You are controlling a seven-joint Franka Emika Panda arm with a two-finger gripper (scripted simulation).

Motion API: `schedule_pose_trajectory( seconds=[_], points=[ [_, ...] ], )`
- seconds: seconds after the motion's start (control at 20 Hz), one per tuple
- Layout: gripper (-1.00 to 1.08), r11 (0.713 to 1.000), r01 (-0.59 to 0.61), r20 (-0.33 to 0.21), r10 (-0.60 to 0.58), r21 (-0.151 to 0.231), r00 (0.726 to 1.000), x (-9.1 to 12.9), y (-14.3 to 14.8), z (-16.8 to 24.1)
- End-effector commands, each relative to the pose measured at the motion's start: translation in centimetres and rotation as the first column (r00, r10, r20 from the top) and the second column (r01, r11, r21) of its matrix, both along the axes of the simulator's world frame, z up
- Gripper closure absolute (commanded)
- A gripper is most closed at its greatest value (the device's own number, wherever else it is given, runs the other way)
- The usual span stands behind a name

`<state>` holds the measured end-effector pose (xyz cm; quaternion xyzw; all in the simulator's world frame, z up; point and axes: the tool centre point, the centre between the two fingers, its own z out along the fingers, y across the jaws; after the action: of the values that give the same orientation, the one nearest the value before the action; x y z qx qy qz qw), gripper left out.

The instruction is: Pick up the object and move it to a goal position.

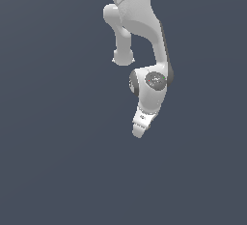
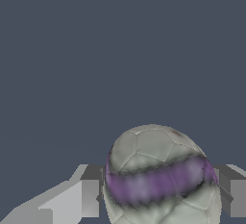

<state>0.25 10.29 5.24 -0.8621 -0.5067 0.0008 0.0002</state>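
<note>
Your ball point(image 2: 161, 177) is a pale cream-grey sphere with stitched panels like a football and a blurry purple band running across its middle. In the wrist view it sits right between the two grey fingers point(image 2: 90, 195) of your gripper point(image 2: 161, 194), one finger on each side, both looking pressed up against it or just beside it, so the gripper reads as closed around the ball at roughly ball width; actual contact at the pads is hidden by the ball itself. The ball fills the gap and bulges out past the fingertips toward the camera's far side. Behind it only flat dark blue-grey ground shows, no shadow or edge to say whether the ball rests on a surface or hangs above it. The exterior view gives you the white arm point(image 1: 140, 26) coming down from the top, wrist bent, gripper point(image 1: 140, 130) pointing down and tilted toward the exterior view's left, against the same plain backdrop. From there the ball cannot be made out at all, and the fingers blur into one white tip.
</note>
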Motion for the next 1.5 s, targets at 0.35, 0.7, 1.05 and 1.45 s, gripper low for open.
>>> schedule_pose_trajectory(
  seconds=[0.35, 0.7, 1.05, 1.45],
  points=[
    [1.08, 1.0, -0.001, 0.002, 0.001, 0.002, 1.0, 2.1, 1.8, 6.3],
    [1.08, 1.0, -0.002, 0.001, 0.002, 0.003, 1.0, 4.4, 3.7, 12.7],
    [1.08, 1.0, -0.002, 0.001, 0.002, 0.003, 1.0, 6.6, 5.4, 18.7],
    [1.08, 1.0, -0.001, 0.001, 0.001, 0.002, 1.0, 8.6, 6.8, 23.7]
  ],
)
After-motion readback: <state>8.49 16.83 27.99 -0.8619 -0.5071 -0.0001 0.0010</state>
